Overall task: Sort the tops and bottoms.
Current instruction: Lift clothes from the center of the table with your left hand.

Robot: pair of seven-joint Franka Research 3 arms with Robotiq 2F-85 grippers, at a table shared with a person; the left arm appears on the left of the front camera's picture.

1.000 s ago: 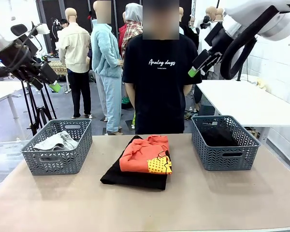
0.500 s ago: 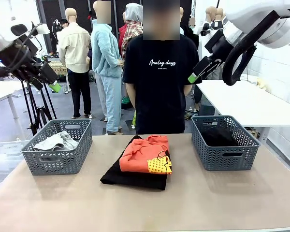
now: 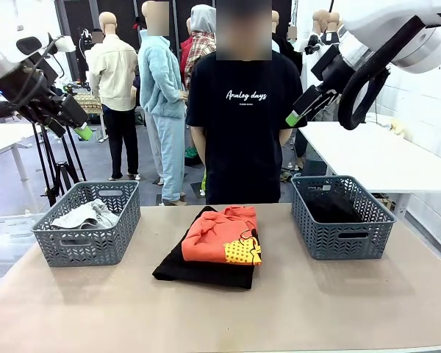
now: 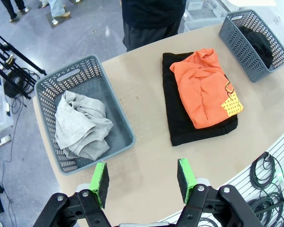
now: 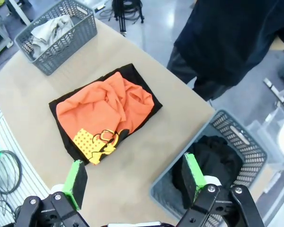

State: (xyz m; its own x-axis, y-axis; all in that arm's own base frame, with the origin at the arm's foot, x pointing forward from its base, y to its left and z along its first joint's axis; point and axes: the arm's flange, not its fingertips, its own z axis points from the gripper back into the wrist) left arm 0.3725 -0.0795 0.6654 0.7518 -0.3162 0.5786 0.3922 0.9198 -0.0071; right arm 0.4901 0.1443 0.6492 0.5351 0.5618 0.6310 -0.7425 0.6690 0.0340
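Right arm [image 3: 426, 37] has shifted slightly — both jaws wide, empty; grey-white cloth top [image 4: 80, 125] and black cloth bottom [image 5: 213, 163] basketed, folded orange top [image 3: 224, 235] and folded black bottom [image 3: 202, 272] unsorted.

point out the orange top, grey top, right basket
orange top [image 3: 220, 235]: front view, its plain orange middle
grey top [image 4: 80, 124]: left wrist view, middle of cloth
right basket [image 3: 323, 240]: front view, front wall

Our front camera sits well above the near edge of the table [image 3: 316, 309], facing across the orange top [image 3: 224, 235] toward the person [image 3: 242, 125] behind it. Our left wrist camera hangs high above, looking steeply down with the orange top right of centre. Our right wrist camera does likewise, somewhat nearer it. All three share that top and the two grey baskets [image 3: 88, 246] flanking it.
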